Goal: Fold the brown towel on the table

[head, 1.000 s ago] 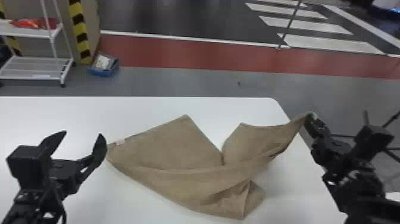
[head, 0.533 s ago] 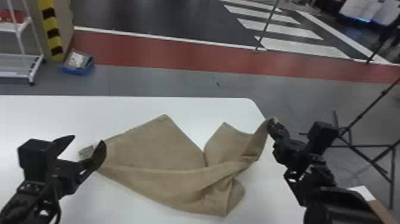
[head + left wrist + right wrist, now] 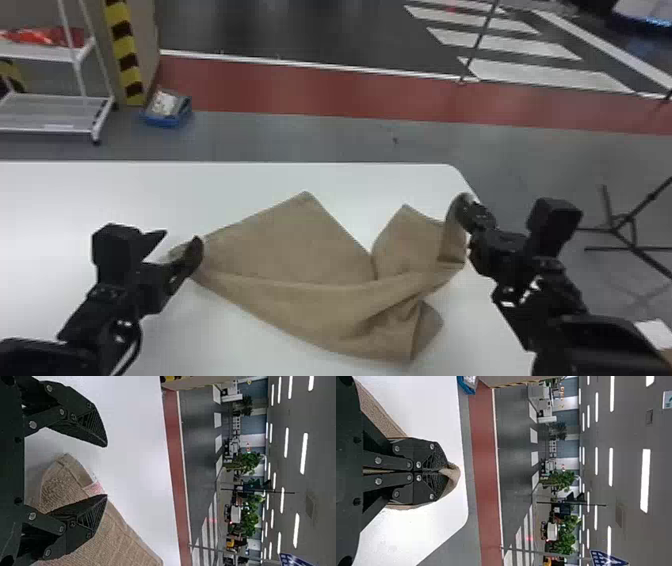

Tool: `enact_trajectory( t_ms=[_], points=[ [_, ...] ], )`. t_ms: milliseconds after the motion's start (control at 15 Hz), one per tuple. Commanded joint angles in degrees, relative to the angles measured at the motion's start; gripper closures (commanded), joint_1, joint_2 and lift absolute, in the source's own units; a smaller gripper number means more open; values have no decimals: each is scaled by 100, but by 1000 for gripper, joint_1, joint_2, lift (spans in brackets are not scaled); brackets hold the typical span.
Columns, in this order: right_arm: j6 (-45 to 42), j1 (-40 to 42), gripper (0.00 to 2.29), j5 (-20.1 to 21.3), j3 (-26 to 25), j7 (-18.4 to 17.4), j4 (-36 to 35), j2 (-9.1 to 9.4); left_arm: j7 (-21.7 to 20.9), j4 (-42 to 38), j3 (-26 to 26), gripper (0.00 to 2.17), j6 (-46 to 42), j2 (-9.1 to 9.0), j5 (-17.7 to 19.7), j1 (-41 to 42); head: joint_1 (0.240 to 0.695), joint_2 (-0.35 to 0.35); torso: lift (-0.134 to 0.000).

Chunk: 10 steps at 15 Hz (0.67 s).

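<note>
Brown towel (image 3: 280,255): one end was clenched in the right gripper (image 3: 465,204); the opposite end lay near the left gripper (image 3: 179,237), whose fingers (image 3: 89,423) stood parted.

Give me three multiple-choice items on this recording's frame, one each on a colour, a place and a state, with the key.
1. What colour is the table?
A) Black
B) White
C) Green

2. Where is the blue tray?
A) On the floor
B) Under the towel
C) On a shelf

3. How does the right tool stand to the towel?
A) Open, apart from it
B) Shut, apart from it
C) Shut on it

Key:
1: B, the bare top around the towel is white.
2: A, it sits past the table's far edge, at floor level beside the striped post.
3: C, the right wrist view shows the fingers together with cloth pinched between them.
</note>
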Motion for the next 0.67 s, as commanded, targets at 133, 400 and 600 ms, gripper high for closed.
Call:
enact_trajectory(
  t_ms=[133,400,600],
  points=[
    [23,-23,1565,37,5,9,6,5,20,-100,79,515,139,23,-9,129,695,-224,-110],
    [23,-6,1565,29,22,9,-3,14,38,-127,70,518,226,23,-88,155,695,-221,-110],
    [41,3,1565,37,22,26,6,23,38,-127,61,518,244,23,-114,146,695,-219,-110]
  ],
)
